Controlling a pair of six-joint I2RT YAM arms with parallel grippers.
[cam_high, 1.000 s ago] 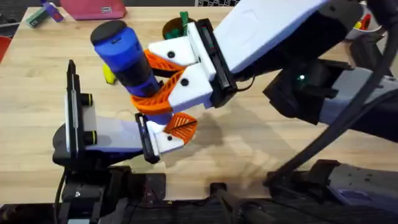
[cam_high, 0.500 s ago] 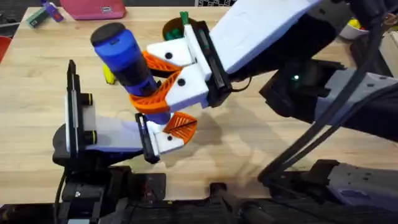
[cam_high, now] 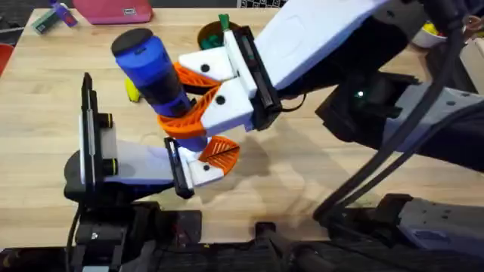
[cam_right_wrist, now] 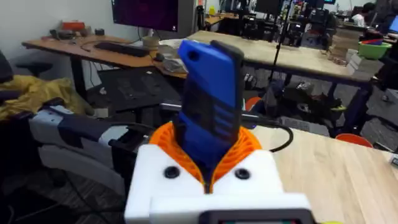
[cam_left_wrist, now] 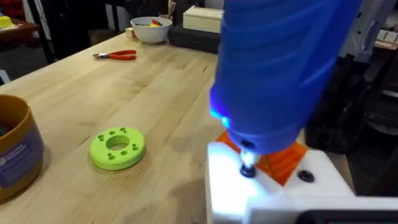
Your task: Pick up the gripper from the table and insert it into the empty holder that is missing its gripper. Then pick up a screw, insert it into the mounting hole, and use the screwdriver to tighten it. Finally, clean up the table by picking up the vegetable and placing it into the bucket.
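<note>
Spanning the middle of the overhead view, the wooden table (cam_high: 302,189) has bare wood on its near right part, under the big white right arm that reaches in from the upper right. The right gripper (cam_high: 185,102) has its orange pads clamped around the blue screwdriver (cam_high: 155,75), which stands nearly upright with its black cap towards the camera. In the left wrist view the screwdriver's thin metal bit (cam_left_wrist: 247,169) sits on a dark spot in the top of a white finger block (cam_left_wrist: 273,193), beside an orange ribbed tip (cam_left_wrist: 280,163). That block belongs to the left gripper (cam_high: 204,162), which lies low near the front edge; whether its jaws are open or shut, I cannot tell.

An orange-brown bucket (cam_left_wrist: 15,152) with a blue label band stands on the table near a flat lime-green ring (cam_left_wrist: 117,147); green things are visible inside it. A white bowl (cam_left_wrist: 151,28) holding small coloured pieces sits at the far edge, with red-handled pliers (cam_left_wrist: 116,55) close by. The yellow vegetable (cam_high: 132,91) peeks out beside the screwdriver, lying on the table.
</note>
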